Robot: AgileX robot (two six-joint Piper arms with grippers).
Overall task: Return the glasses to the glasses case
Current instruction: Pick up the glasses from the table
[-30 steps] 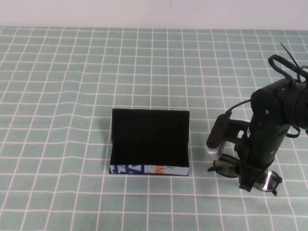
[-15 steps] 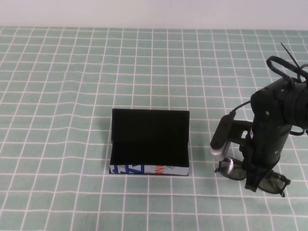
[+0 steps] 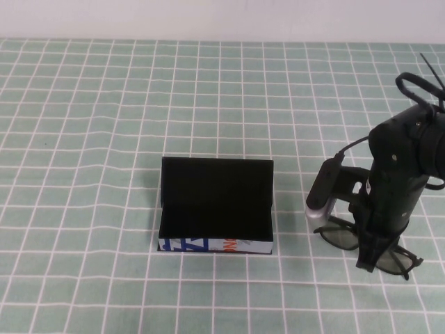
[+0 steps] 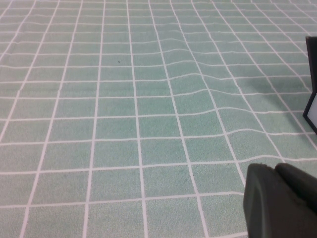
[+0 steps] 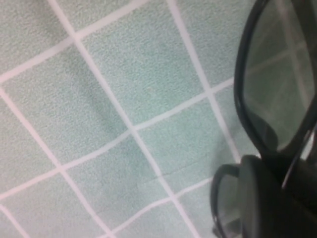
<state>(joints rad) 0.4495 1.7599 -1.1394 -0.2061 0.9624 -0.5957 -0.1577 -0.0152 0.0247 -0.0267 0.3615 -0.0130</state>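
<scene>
The glasses case (image 3: 215, 205) stands open near the table's middle, its lid upright at the back, its black inside showing, and its white front wall printed with blue and orange. One corner of it shows in the left wrist view (image 4: 312, 79). The black glasses (image 3: 341, 239) hang low over the cloth to the right of the case. My right gripper (image 3: 366, 261) is shut on their bridge between the two lenses. In the right wrist view a grey lens (image 5: 280, 74) and a dark finger (image 5: 257, 198) over the frame fill the corner. My left gripper (image 4: 277, 196) is shut, well above the cloth left of the case.
A green cloth with a white grid (image 3: 104, 139) covers the table and is slightly wrinkled. A white wall (image 3: 208, 17) runs along the far edge. The right arm's wrist camera (image 3: 321, 195) sticks out toward the case.
My right gripper has carried the glasses a little to the right and lifted them slightly. The case has not moved.
</scene>
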